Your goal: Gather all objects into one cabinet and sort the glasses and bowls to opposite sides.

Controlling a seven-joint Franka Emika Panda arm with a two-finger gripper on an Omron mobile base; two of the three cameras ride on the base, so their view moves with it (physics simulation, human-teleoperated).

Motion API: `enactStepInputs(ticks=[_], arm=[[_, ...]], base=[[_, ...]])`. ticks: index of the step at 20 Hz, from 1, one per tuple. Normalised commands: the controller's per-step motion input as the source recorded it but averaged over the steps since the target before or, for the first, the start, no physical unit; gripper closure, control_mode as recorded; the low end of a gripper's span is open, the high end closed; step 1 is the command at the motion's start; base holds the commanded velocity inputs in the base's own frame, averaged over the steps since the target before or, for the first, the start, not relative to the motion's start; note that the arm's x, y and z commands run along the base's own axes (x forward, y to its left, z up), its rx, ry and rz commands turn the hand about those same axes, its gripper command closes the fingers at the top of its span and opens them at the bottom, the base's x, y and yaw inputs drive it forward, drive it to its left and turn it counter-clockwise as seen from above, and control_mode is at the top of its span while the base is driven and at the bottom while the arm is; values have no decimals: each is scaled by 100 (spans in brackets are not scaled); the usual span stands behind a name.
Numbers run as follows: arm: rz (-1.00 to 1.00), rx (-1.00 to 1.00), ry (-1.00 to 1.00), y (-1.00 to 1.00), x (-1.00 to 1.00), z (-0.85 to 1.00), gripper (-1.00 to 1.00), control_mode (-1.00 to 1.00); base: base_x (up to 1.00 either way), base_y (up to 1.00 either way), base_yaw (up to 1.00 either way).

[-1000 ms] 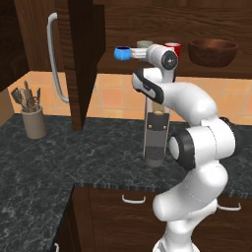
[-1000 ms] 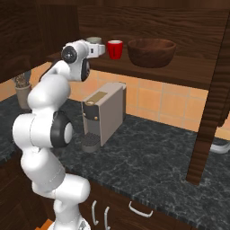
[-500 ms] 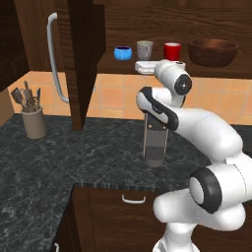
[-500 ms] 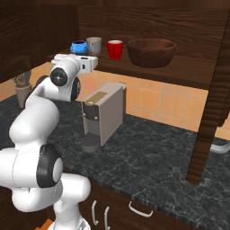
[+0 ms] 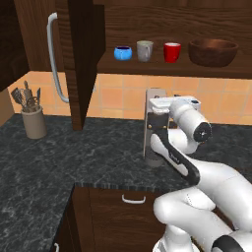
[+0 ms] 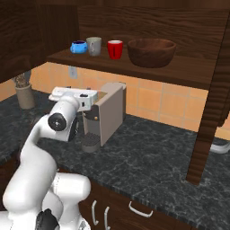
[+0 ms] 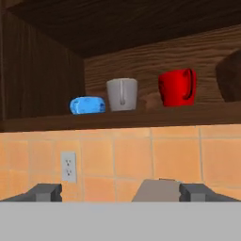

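claw (image 7: 120,193) is spread wide with nothing in it, its two dark fingertips (image 7: 44,192) sit far apart at the bottom of the hand view and the gap between them is bare tile and the top of the coffee machine (image 7: 157,189).

hard-to-see stuff: in the hand view the wooden bowl (image 7: 229,75) is cut off by the frame edge, you just get a dark curve to the right of the red cup (image 7: 178,87). the blue bowl (image 7: 87,105) is a bit smeared there too. in the base views the fingers themselves are tough to pick out, the hand is just a white block above the coffee machine.

the base views give the full row on the cabinet shelf (image 5: 172,68): blue bowl, grey-beige cup (image 5: 144,50), red cup, wooden bowl (image 5: 212,52), all upright, spaced apart. so measured from the red cup, the grey cup is just beside it and the blue bowl past that, wooden bowl on the other side.

left base view also has the open cabinet door (image 5: 84,59) with its curved grey handle (image 5: 55,59), and a utensil crock (image 5: 34,122) on the counter (image 5: 74,157) well below. hand view picks up a wall outlet (image 7: 68,166) under the blue bowl.
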Motion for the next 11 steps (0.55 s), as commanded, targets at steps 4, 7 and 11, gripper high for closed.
enactStepInputs(ticks=[4, 7, 11], arm=[[0, 0, 0, -1, -100, -94, -100, -100], [0, 0, 0, 0, -100, -91, -100, -100], [0, -1, 0, 0, -100, -91, -100, -100]], base=[[0, 0, 0], [0, 0, 0], [0, 0, 0]])
